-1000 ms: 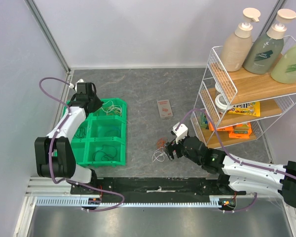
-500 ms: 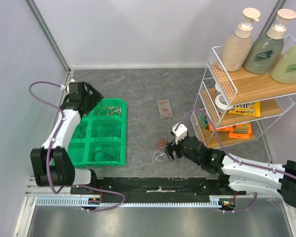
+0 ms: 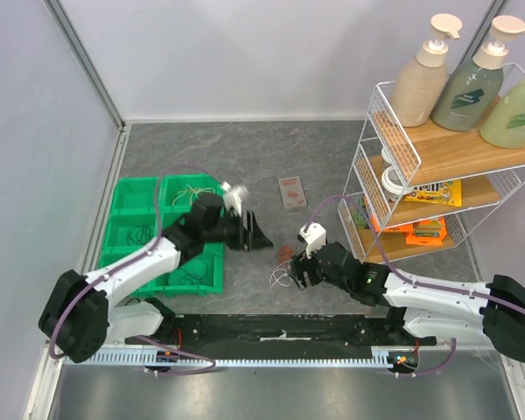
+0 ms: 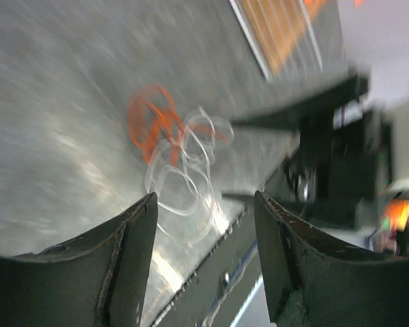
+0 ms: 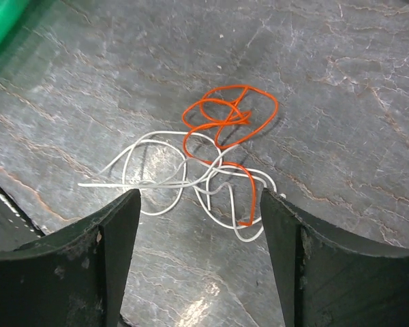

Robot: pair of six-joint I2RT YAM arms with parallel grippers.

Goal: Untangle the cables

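Orange cable (image 5: 228,122) and white cable (image 5: 163,180) lie tangled on the grey worktop (image 5: 341,102), just below the right fingers (image 5: 116,252), which are spread apart and empty. The left fingers (image 4: 129,259) are also apart and empty, near the tangle. More cables (image 3: 192,194) sit in the green bin (image 3: 127,199).

high fixed view over the whole table (image 3: 245,149); both wrist views close over the same cables (image 5: 203,158)

Bright even light, left wrist view motion-blurred, glare on table (image 5: 157,228), probably overhead lamps
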